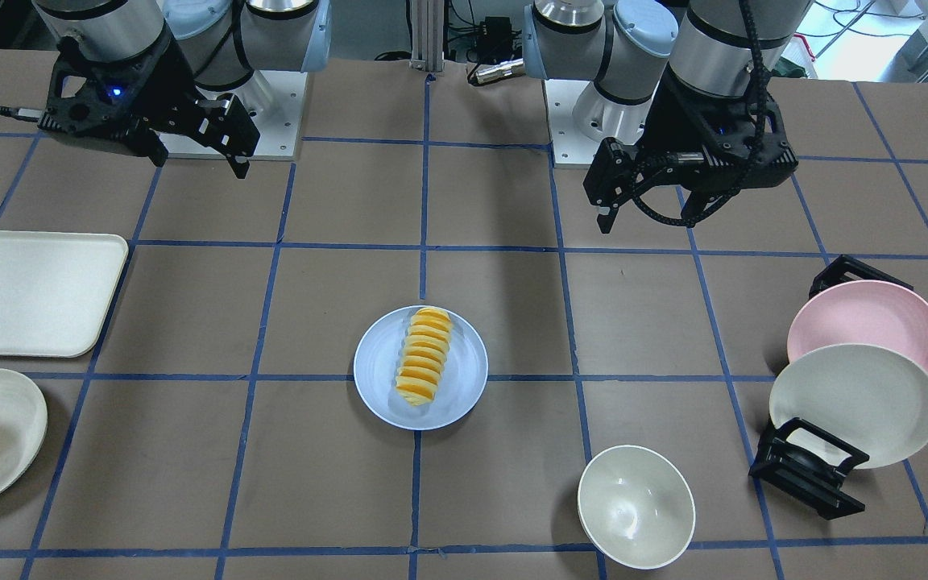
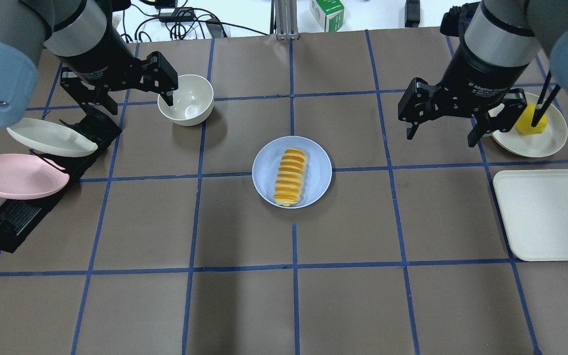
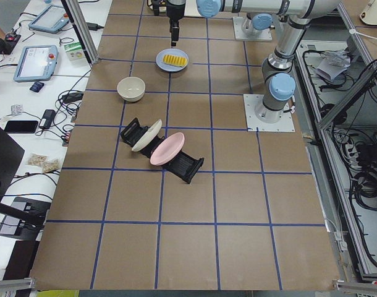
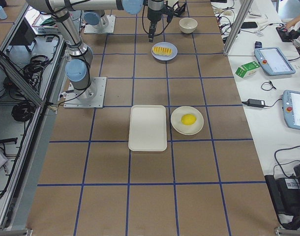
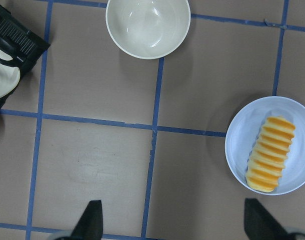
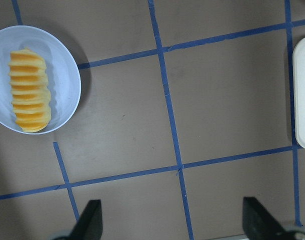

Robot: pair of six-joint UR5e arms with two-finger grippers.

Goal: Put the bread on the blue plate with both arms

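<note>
Resting on blue plate (image 2: 266,165), bread (image 2: 290,177), long axis toward robot, left jaws, right jaws spread

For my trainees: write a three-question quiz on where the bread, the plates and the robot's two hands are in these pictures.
1. True or false: the bread lies on the blue plate.
2. What holds the yellow fruit? A) white tray B) cream plate C) bowl
3. Fill in: the left hand and the right hand are both ___ and hold nothing.
Key: 1 true; 2 B; 3 open.
</note>
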